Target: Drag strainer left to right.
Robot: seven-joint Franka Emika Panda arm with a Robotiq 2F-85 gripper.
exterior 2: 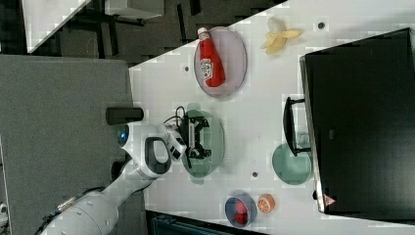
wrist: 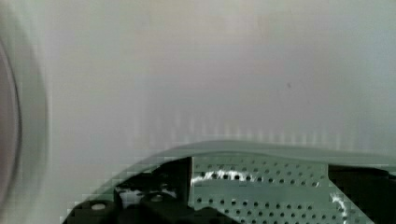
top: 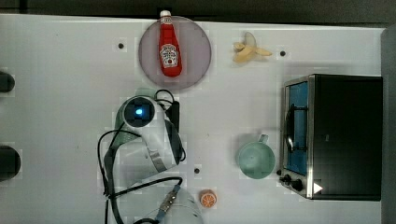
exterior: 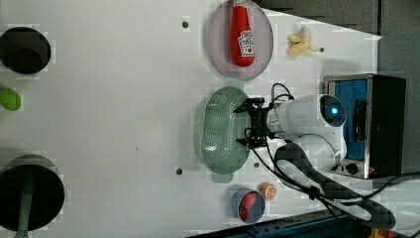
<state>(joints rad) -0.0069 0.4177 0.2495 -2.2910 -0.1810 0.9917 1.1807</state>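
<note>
Gripper (exterior: 251, 122) jaws spread wide, nothing clamped, hanging over the strainer's (exterior: 220, 130) rim on the left view's right side; fingers (exterior 2: 198, 122) sit over the bowl in the right view. Strainer: pale mint-green oval colander, bowl dotted with small holes (wrist: 261, 186), tab handle at each end. It lies mid-table, just below the grey-purple plate (exterior: 218, 49) with the ketchup bottle (exterior: 242, 37) in the left view, apart from it by a thin gap. Open white table (exterior: 114, 124) spreads to the left view's left. In the top view, bare table runs from the arm (top: 149, 135) rightward to the mint mug (top: 255, 160) and toaster oven (top: 336, 135). Orange slice (exterior: 268, 191) and blue bowl (exterior: 247, 205) sit near the strainer's lower end.
</note>
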